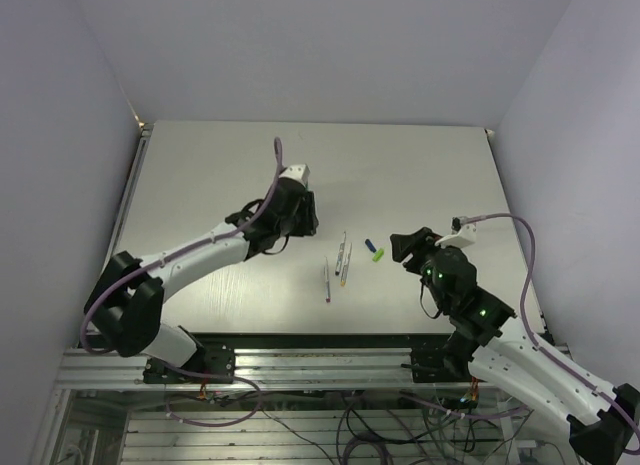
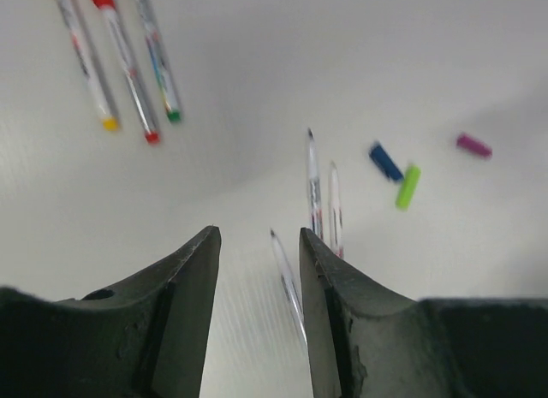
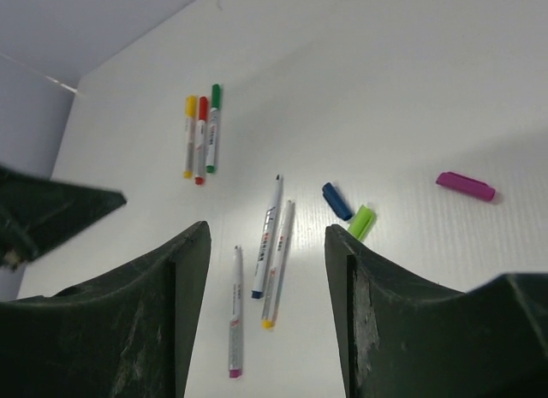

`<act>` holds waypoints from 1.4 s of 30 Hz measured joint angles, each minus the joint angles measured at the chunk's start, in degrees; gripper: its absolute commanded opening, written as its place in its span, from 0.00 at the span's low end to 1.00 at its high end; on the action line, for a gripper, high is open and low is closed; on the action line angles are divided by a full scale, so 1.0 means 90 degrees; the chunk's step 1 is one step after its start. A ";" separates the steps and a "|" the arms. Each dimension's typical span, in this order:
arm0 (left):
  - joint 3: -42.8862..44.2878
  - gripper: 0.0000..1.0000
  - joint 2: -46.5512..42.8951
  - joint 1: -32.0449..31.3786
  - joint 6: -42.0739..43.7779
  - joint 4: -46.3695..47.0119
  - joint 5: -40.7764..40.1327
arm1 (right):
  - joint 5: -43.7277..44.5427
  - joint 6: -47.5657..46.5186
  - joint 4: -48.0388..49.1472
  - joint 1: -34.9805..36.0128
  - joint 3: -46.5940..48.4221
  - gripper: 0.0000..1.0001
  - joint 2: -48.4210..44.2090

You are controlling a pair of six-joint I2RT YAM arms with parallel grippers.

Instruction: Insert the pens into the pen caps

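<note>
Three uncapped pens lie close together mid-table: one with a blue end [image 3: 266,235], one with a yellow end [image 3: 277,263] and one with a magenta end [image 3: 235,312]. Right of them lie a blue cap [image 3: 336,201], a light green cap [image 3: 360,221] and a magenta cap [image 3: 465,186]. Three more pens wearing yellow [image 3: 190,134], red [image 3: 202,139] and green [image 3: 211,127] caps lie side by side farther off. My left gripper [image 2: 257,244] hangs open over the table, holding nothing, with a loose pen [image 2: 287,278] below it. My right gripper [image 3: 265,229] is open to the right of the loose pens.
From above, the loose pens [image 1: 338,265] and the two caps [image 1: 374,249] sit between my left gripper [image 1: 303,217] and right gripper [image 1: 402,247]. The white table [image 1: 420,165] is walled on the left, the right and at the back.
</note>
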 measured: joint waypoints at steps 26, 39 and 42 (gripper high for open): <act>-0.1178 0.48 0.0435 -0.2414 -0.0889 -0.0427 -0.1515 | 0.0498 0.0267 -0.0848 -0.0024 -0.0087 0.47 -0.0398; -0.0891 0.48 0.0899 -0.2414 -0.0884 -0.0146 -0.1401 | 0.0481 0.0364 -0.0976 -0.0024 -0.0087 0.45 -0.0495; -0.0794 0.48 0.1032 -0.2414 -0.0882 -0.0131 -0.1399 | 0.0461 0.0391 -0.0969 -0.0024 -0.0102 0.45 -0.0495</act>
